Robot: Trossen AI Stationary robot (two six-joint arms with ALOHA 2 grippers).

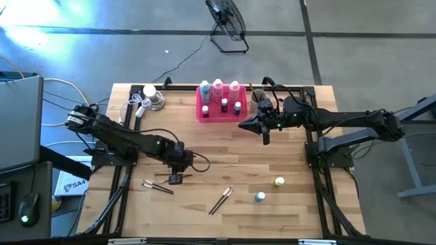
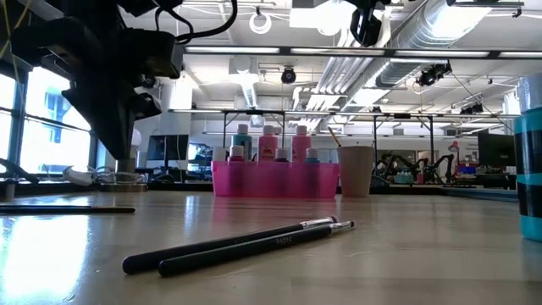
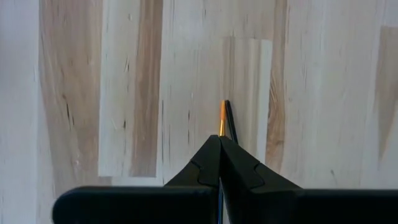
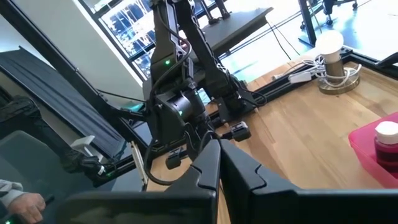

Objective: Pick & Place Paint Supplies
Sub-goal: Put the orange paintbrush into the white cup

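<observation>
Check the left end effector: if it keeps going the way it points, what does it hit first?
The brush lying just past its shut tips, then the table. The left end effector points straight down; whether it already touches the brush is unclear.

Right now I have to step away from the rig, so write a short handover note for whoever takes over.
Left gripper: shut, empty, low over the table's near left part.
Right gripper: shut, empty, hanging beside the pink tray.
Done: three tall bottles and three small ones stand in the tray.
Left: the brush pair at front centre, brushes at front left, the yellow bottle and the teal bottle at front right.
</observation>
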